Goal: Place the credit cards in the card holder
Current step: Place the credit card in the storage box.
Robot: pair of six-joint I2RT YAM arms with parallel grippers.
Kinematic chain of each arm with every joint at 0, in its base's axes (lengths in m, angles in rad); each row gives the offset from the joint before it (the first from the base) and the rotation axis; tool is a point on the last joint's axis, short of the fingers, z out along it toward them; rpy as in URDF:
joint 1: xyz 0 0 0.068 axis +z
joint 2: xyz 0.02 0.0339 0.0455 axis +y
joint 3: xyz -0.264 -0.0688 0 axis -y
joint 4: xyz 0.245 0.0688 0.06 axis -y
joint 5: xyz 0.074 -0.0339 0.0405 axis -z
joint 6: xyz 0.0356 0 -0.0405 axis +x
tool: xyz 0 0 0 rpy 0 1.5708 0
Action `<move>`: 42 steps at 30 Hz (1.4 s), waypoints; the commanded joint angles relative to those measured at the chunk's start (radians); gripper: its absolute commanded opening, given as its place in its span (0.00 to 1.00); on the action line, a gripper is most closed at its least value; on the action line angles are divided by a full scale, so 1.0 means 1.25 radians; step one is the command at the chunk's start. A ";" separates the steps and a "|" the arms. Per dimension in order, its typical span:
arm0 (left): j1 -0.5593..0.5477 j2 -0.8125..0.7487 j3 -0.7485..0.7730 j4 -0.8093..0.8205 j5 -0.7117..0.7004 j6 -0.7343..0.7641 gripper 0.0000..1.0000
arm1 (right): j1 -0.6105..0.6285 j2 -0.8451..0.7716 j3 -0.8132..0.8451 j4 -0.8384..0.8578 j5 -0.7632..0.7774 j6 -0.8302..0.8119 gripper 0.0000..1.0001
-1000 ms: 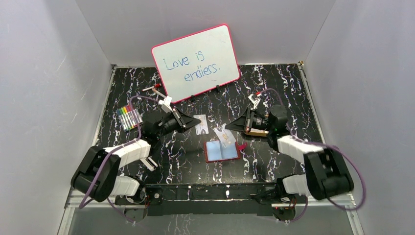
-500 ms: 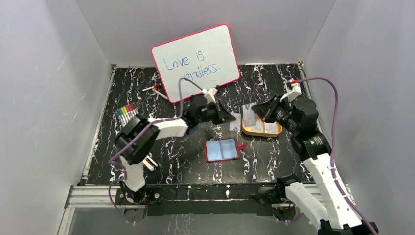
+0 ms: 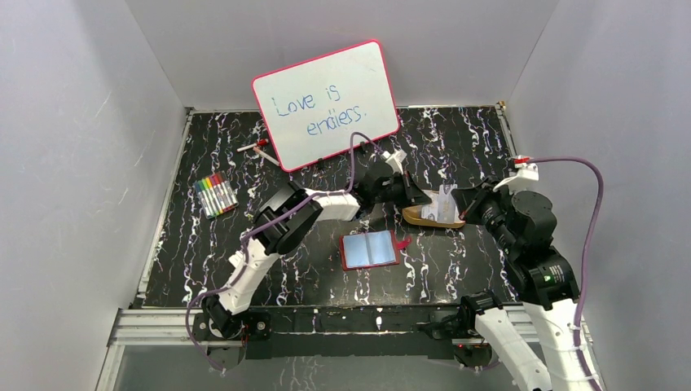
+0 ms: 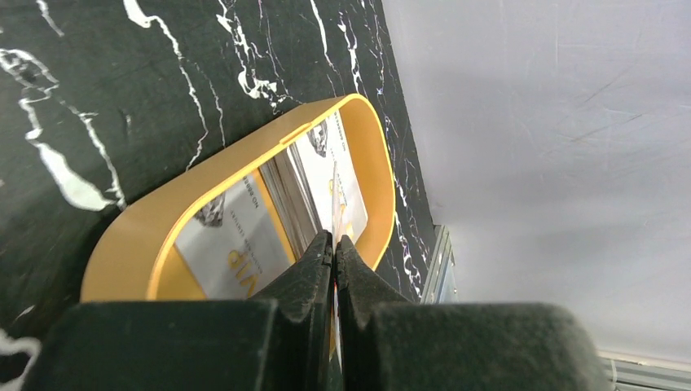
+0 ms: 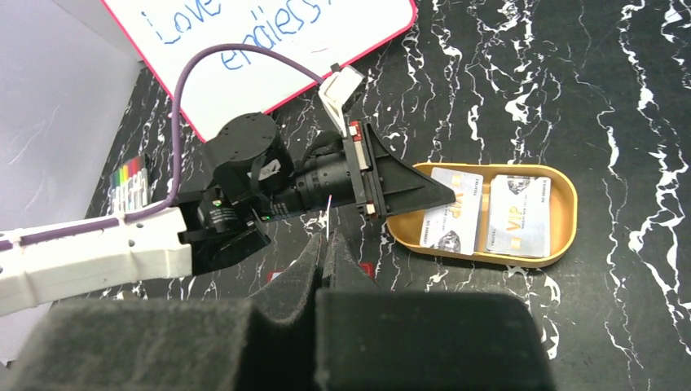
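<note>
Retrieval stage: the right gripper (image 5: 327,244) pinched one whitish-grey credit card (image 5: 327,213) edge-on above the yellow-orange oval tray (image 5: 572,213), which held two cards (image 5: 518,214). The left gripper (image 4: 334,252), fingers pressed together, sat at its rim; contents could not be told. The open dark-red card holder (image 3: 369,249) lay near-left of the tray, and insertion would need pocket alignment.

Biggest thing in here is the whiteboard (image 3: 326,103). It's got a pinky-red frame and is propped at a tilt at the back of the surface (image 3: 456,138), with "Love is endless." scrawled on it in blue. The surface itself is black with white marble-style veins, boxed in by plain pale walls (image 3: 81,163). Over on the left, close to the wall, there's a row of coloured markers (image 3: 216,194) lying side by side. A loose pen with a red cap (image 3: 254,147) sits just beside the whiteboard's lower left corner. Right of centre there's a yellow-orange oval tray (image 3: 417,217), shallow with a raised rim, sitting well apart from the markers.
</note>
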 commanded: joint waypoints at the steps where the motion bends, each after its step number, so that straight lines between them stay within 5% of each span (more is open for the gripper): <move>1: -0.016 0.049 0.087 -0.008 -0.025 -0.004 0.00 | -0.003 -0.006 0.041 -0.006 0.033 -0.029 0.00; 18: -0.052 0.164 0.255 -0.040 -0.067 -0.082 0.00 | 0.009 -0.015 0.060 -0.018 0.043 -0.051 0.00; 24: -0.055 0.125 0.221 -0.031 -0.060 -0.061 0.31 | 0.011 -0.013 0.061 -0.013 0.043 -0.054 0.00; 36: -0.049 -0.063 0.140 -0.121 -0.117 0.045 0.74 | 0.011 -0.006 0.095 -0.019 0.040 -0.052 0.00; 42: -0.046 -0.105 0.091 -0.169 -0.153 0.069 0.82 | 0.010 -0.001 0.098 -0.015 0.019 -0.045 0.00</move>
